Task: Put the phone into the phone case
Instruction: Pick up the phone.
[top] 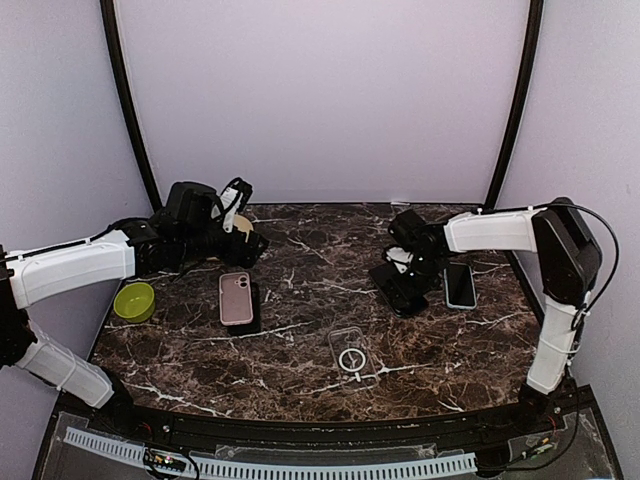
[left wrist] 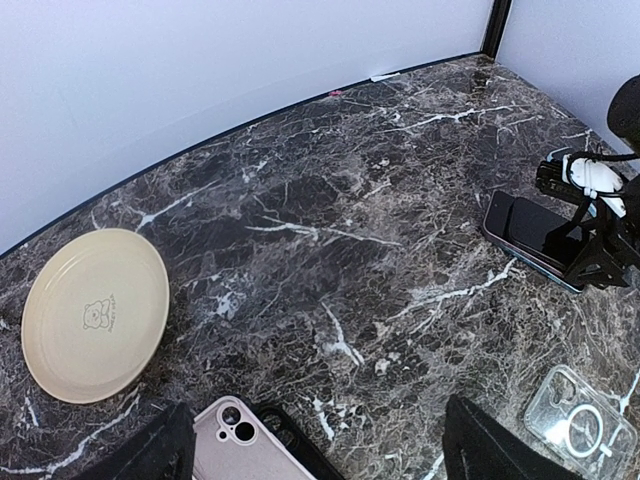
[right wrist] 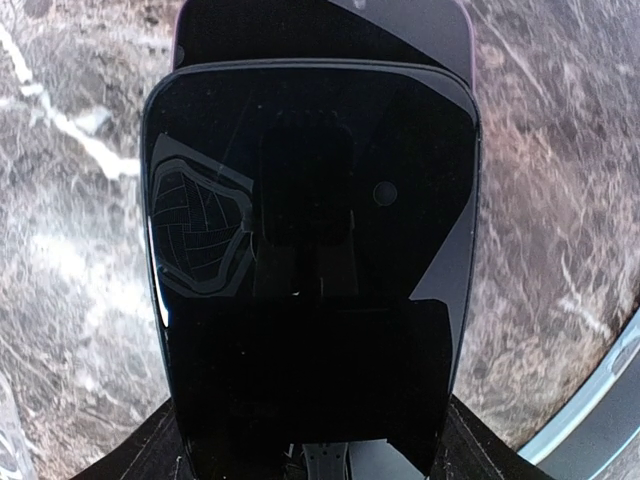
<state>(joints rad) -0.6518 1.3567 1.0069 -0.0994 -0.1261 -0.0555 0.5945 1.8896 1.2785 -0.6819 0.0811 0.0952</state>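
Step in hand, as judged: acquiring the phone. No phone is seated in the case yet.

1. Surface, 9 o'clock: one green bowl. At 10 o'clock: one cream plate.
2. Left hand: fingers spread wide, holding nothing, hovering above the pink phone case at 8 o'clock. One black item touches that case's right edge; it may be a second case, but this cannot be told.
3. 6 o'clock: one clear phone case, lying flat with its ring mark facing up, well apart from the phones.
4. Right hand: its fingers flank the near end of the dark phone, which lies at 3 o'clock. They grip it.

Count: at least three phones, one clear case, one pink case, one plate, one bowl.

Next move calls for keeping a firm grip across the dark phone's edges, a lift, then travel toward the left hand with the phone.
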